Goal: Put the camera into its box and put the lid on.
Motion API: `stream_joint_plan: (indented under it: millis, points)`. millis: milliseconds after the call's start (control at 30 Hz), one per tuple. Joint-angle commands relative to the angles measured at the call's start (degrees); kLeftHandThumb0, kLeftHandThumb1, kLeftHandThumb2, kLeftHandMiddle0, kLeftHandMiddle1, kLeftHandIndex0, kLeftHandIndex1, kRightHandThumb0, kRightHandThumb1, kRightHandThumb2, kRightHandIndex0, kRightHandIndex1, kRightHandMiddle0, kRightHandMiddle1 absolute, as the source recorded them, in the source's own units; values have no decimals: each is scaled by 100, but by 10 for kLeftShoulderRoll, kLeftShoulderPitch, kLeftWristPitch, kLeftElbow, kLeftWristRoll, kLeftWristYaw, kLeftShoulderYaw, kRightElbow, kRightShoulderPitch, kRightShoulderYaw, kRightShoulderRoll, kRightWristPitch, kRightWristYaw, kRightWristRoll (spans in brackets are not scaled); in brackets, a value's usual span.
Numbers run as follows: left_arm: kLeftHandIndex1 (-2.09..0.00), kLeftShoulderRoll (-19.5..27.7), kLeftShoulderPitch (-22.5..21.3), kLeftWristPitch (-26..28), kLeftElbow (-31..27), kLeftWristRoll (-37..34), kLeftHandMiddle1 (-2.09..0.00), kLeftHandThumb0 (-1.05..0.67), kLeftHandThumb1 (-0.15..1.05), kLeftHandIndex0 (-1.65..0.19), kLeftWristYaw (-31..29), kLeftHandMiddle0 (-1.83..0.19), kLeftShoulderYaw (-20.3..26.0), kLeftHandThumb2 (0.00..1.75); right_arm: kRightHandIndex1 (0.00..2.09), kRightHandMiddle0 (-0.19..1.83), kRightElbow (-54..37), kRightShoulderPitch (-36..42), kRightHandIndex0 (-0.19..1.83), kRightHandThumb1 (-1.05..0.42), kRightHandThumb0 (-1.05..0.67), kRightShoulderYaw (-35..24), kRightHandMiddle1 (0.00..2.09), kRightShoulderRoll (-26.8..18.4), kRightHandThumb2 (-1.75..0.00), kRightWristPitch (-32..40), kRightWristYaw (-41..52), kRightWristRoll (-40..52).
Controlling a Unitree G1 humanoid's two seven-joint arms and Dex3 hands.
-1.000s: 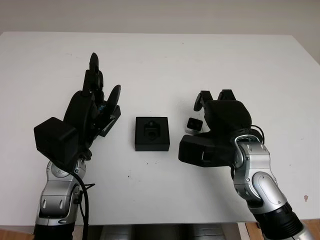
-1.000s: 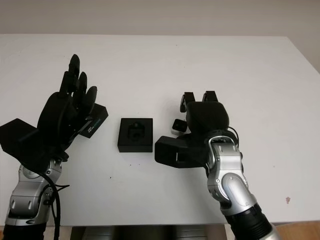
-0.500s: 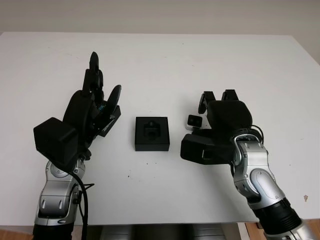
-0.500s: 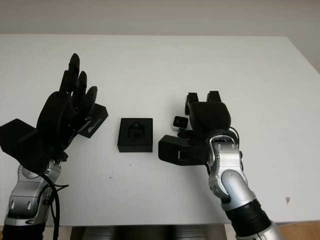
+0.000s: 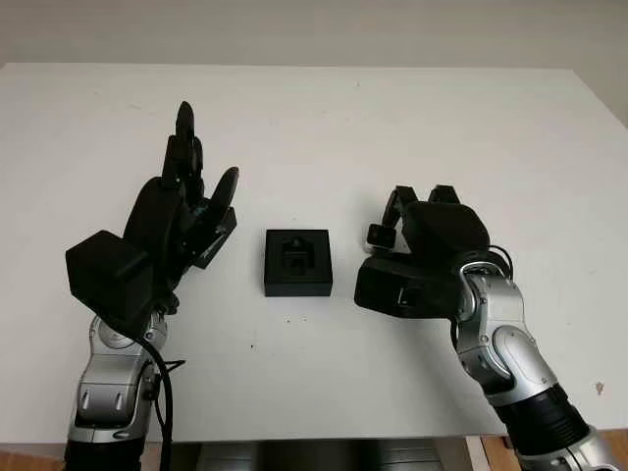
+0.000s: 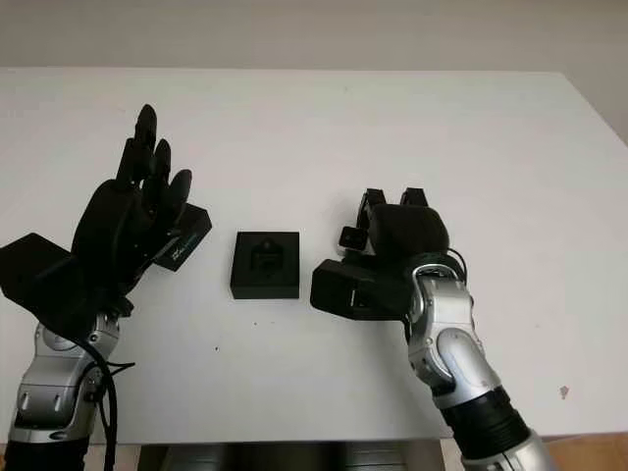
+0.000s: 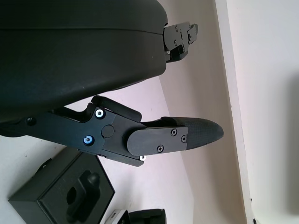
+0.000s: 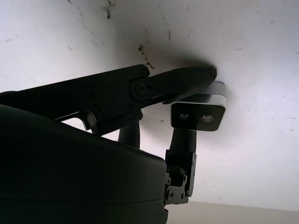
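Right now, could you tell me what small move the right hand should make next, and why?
Probably lift a little: the right hand has its fingers closed around the small silver-and-black camera, which seems still at the white table. The open black box waits beside it; the left hand hovers open over the black lid.

The right hand (image 5: pixel 417 231) covers most of the camera (image 8: pixel 198 112), so its finger contact on the far side cannot be told, while the left hand (image 5: pixel 182 211) hides much of the lid (image 6: pixel 184 238) lying behind it on the table.
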Motion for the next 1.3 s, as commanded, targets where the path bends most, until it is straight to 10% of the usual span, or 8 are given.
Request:
stream_joint_plan:
  millis: [0, 167, 400, 767, 1000, 1267]
  points:
    - [0, 3, -9, -5, 0, 0, 0, -64, 105, 19, 1, 19, 2, 47, 202, -10, 11, 2, -19, -91, -54, -2, 188, -5, -5, -11, -11, 13]
    - [0, 2, -9, -8, 3, -1, 0, -64, 105, 19, 2, 19, 3, 46, 199, 15, 27, 6, -8, -92, -46, -11, 128, -2, -5, -35, -70, 42]
    - [0, 2, -10, -8, 2, 2, 0, -65, 105, 19, 4, 19, 2, 46, 209, 34, 43, 5, 48, -96, -35, -6, 145, -5, -6, -51, -132, 52]
    - [0, 2, -8, -10, 2, -1, 0, -64, 105, 19, 3, 19, 3, 46, 202, 40, 45, 1, 2, -98, -39, 5, 141, -27, -5, -66, -136, 37]
    - [0, 1, -5, -11, 1, -2, 0, -65, 105, 19, 4, 19, 4, 46, 40, 39, 53, -10, 39, -96, -37, -34, 138, -20, -5, -81, -137, 114]
    - [0, 2, -4, -13, 2, -4, 0, -64, 105, 19, 2, 19, 5, 46, 18, 33, 33, -36, 34, -101, -39, -75, 143, -43, -6, -100, -48, 222]
